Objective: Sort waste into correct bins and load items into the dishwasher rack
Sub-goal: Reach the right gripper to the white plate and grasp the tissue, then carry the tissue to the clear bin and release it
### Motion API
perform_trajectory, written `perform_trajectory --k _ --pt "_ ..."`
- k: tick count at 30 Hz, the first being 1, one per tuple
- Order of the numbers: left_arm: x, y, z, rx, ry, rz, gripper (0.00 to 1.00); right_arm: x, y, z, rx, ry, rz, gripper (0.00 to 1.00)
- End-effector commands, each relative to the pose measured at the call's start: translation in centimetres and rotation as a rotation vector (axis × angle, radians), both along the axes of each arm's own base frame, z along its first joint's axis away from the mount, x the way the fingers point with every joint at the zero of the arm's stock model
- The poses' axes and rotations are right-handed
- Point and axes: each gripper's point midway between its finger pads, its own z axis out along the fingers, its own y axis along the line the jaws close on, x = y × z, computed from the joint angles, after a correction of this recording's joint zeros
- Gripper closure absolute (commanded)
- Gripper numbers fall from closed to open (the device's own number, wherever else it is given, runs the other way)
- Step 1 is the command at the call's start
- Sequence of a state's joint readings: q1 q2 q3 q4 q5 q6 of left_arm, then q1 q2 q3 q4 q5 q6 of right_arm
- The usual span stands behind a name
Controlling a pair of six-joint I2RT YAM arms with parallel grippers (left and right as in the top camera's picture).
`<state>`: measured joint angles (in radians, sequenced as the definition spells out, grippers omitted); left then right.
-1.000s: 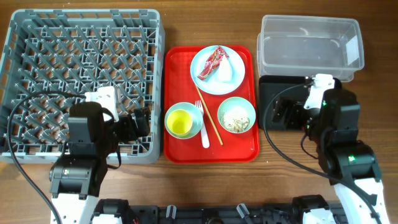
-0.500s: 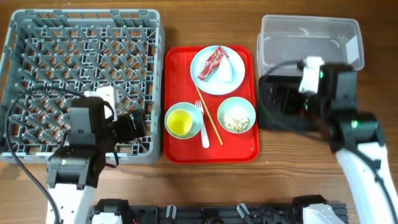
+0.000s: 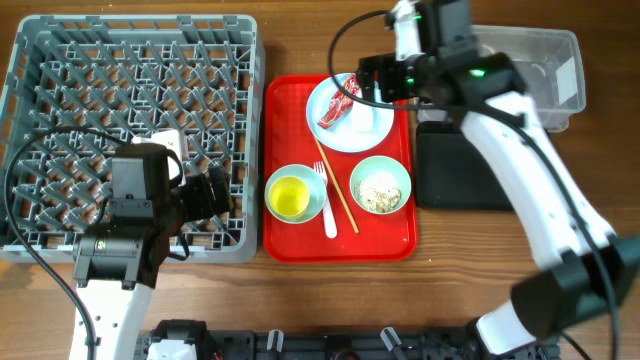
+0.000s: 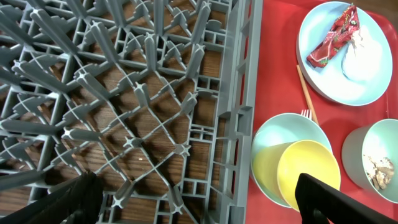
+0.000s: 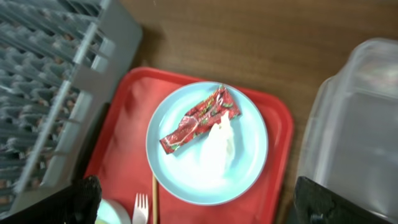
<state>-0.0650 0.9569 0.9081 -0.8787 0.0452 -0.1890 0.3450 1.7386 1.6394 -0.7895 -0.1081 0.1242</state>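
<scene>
Near the far edge, the right gripper (image 5: 198, 200), spread, hangs over the wrapper (image 5: 199, 121): light, crinkly, likely slippery; pinch its middle.

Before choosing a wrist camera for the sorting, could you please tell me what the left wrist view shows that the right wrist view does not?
Only the left wrist view clearly shows the yellow cup sitting in a mint-green bowl, and the second bowl with food crumbs. Only the right wrist view shows the clear tub, to the right of the red tray. Both show that tray, the pale blue plate carrying the red wrapper and white scrap, and part of the dishwasher rack.
</scene>
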Motion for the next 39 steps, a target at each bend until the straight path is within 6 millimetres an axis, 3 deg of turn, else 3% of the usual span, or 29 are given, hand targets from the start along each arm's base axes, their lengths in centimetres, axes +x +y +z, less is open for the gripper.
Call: perform_trajectory --k 1,3,6,11,12,15,17,18,24,27,31,32,34,35,37,39 --pt "0.3 0.1 0.7 0.009 -0.018 0.009 0.0 1.6 1.7 -4.9 -0.019 0.082 -0.036 0.02" --pt "0.3 0.1 0.6 0.009 -0.018 0.009 0.0 2.0 2.3 -8.1 -0.035 0.138 -0.052 0.07" --pt "0.1 0.1 0.5 0.01 -0.01 0.009 0.0 2.4 1.6 -13.2 -0.076 0.235 -0.158 0.08" --pt "0.0 0.2 0.4 0.01 -0.002 0.009 0.0 2.0 1.3 -18.3 -0.103 0.339 -0.219 0.14" --pt "0.0 0.2 0.4 0.01 -0.002 0.009 0.0 1.7 1.2 -19.0 -0.108 0.356 -0.227 0.2" --pt "-0.1 0.2 0.4 0.01 0.001 0.009 0.0 1.4 1.1 -19.9 -0.11 0.377 -0.243 0.3" --pt "-0.1 0.2 0.4 0.01 0.0 0.009 0.0 1.3 1.1 -19.9 -0.11 0.377 -0.243 0.46" --pt "-0.1 0.2 0.4 0.01 0.001 0.009 0.0 1.1 1.0 -20.0 -0.115 0.386 -0.244 0.64" --pt "-0.1 0.2 0.4 0.01 0.001 0.009 0.0 0.2 0.6 -20.1 -0.135 0.422 -0.245 0.95" --pt "-0.1 0.2 0.4 0.01 0.001 0.009 0.0 0.1 0.5 -18.8 -0.129 0.411 -0.246 0.96" --pt "-0.1 0.2 0.4 0.01 0.001 0.009 0.0 1.5 -1.0 -11.3 -0.101 0.243 -0.291 0.96" --pt "-0.1 0.2 0.4 0.01 0.001 0.009 0.0 1.9 -2.1 -9.1 -0.104 0.183 -0.323 0.96" --pt "-0.1 0.2 0.4 0.01 0.001 0.009 0.0 2.5 -6.2 -3.6 -0.085 0.053 -0.481 0.96" --pt "-0.1 0.2 0.4 0.01 0.001 0.009 0.0 2.6 -7.9 -2.2 -0.073 0.022 -0.546 0.96" --pt "-0.1 0.2 0.4 0.01 0.001 0.009 0.0 2.8 -10.8 -0.8 -0.051 -0.003 -0.636 0.96" --pt "-0.1 0.2 0.4 0.01 0.001 0.009 0.0 3.0 -13.5 -0.8 -0.037 0.005 -0.706 0.94"
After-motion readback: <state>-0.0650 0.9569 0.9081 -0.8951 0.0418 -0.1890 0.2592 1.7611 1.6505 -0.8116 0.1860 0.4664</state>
